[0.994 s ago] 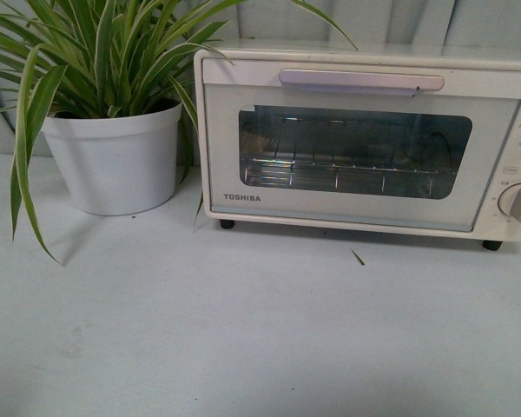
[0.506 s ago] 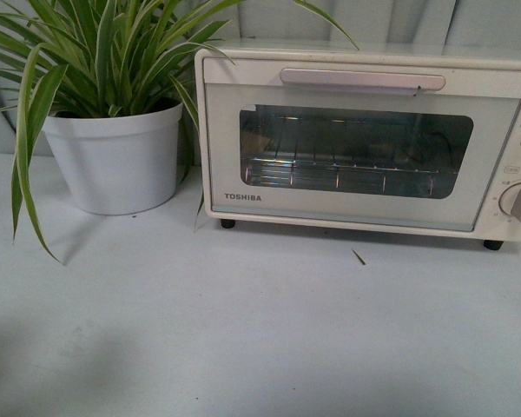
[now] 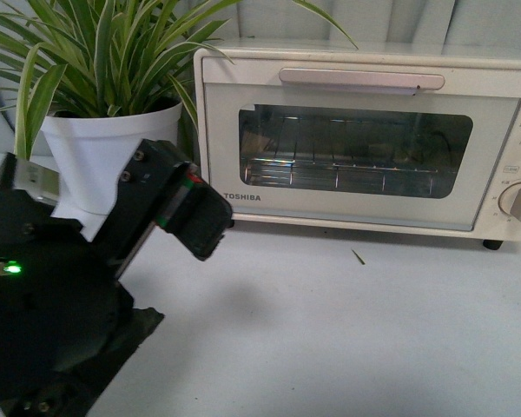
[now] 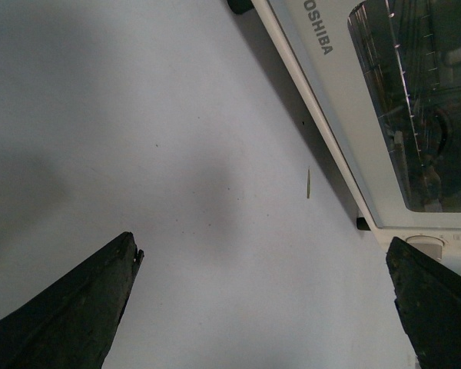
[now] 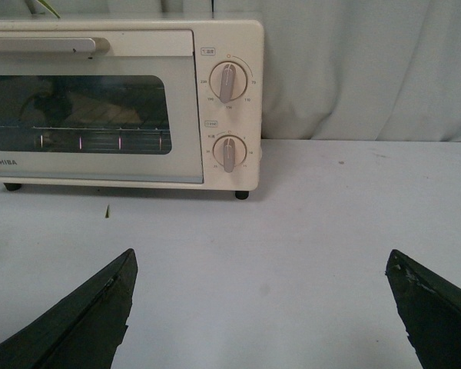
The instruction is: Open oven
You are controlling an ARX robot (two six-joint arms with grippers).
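Observation:
The cream-white Toshiba oven (image 3: pixel 365 139) stands at the back right of the table with its glass door shut. Its pale bar handle (image 3: pixel 361 80) runs along the top of the door, and the wire rack shows through the window. My left arm (image 3: pixel 113 261) rises at the lower left of the front view, in front of the oven's left corner. My left gripper (image 4: pixel 265 300) is open and empty above the table, with the oven's door (image 4: pixel 346 115) beyond it. My right gripper (image 5: pixel 261 307) is open and empty, facing the oven (image 5: pixel 123 100) and its two knobs (image 5: pixel 227 83).
A striped-leaf plant in a white pot (image 3: pixel 113 156) stands left of the oven, partly behind my left arm. A small leaf scrap (image 3: pixel 358 257) lies on the white table (image 3: pixel 373 330) before the oven. A pale curtain (image 5: pixel 369 69) hangs behind.
My left arm has come into the front view from the lower left and now covers part of the pot and table. The oven has not moved and its door stays shut.

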